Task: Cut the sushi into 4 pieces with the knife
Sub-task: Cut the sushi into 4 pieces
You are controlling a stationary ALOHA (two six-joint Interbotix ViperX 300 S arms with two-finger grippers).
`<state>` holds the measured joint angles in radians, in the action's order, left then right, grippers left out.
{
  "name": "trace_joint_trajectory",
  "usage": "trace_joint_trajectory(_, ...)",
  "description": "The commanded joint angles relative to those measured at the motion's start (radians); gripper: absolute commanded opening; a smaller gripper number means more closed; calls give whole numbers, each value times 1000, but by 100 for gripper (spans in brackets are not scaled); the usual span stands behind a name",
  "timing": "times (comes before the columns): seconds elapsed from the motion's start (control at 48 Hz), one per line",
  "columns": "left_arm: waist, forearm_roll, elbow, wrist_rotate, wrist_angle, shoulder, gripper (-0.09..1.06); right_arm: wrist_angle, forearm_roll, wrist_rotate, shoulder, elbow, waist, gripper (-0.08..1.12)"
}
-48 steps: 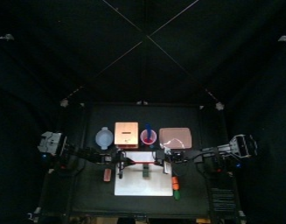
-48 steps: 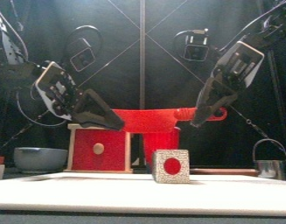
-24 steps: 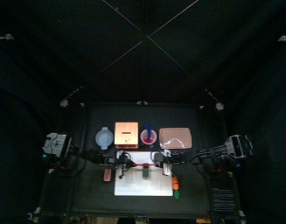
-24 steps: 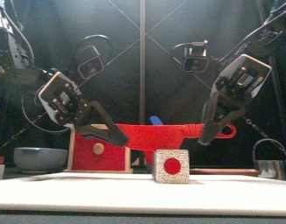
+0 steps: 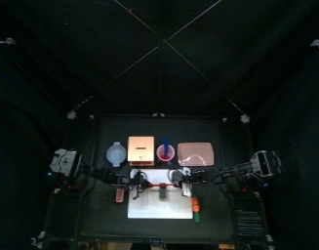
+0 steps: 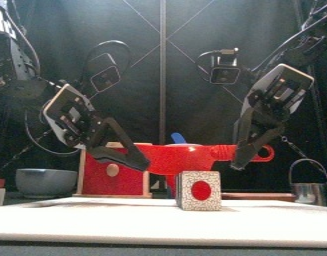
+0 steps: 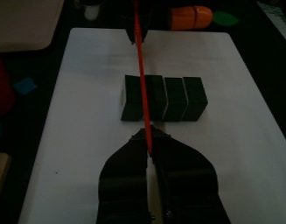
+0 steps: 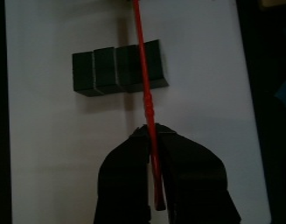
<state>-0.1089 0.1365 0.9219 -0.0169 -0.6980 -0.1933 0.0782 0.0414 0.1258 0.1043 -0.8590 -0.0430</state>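
We are holding the red knife (image 6: 193, 154) level just over the sushi roll (image 6: 195, 189) on the white cutting board (image 7: 75, 131), the left gripper (image 6: 132, 160) and the right gripper (image 6: 239, 156) each clamped tight on one end, so both arms can press evenly into a seam.

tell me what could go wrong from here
1. Left gripper and right gripper each hold an end of the red knife; uneven lowering could tilt it.
2. The blade hangs over the end block of the sushi roll, maybe off a seam; the loose roll could slide.
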Motion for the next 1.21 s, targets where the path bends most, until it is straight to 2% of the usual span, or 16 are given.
trace_joint_trajectory(0.021,5,2,-32,3,-5,2,31,-9,3,3,-5,18,3,8)
trace_joint_trajectory(0.208,5,2,-34,3,26,-6,31,-11,9,3,-38,15,0,8)
trace_joint_trajectory(0.375,6,2,-38,3,64,-43,31,-14,8,3,-92,15,5,8)
trace_joint_trajectory(0.604,17,3,-63,2,69,-100,30,-14,12,2,-124,20,8,8)
trace_joint_trajectory(0.792,38,6,-75,-5,67,-98,30,-12,5,2,-112,21,29,8)
trace_joint_trajectory(1.042,106,6,-75,-5,69,-72,30,-8,-14,0,-77,38,75,8)
trace_joint_trajectory(1.208,126,5,-75,-5,69,-32,30,0,-38,0,-57,51,77,8)
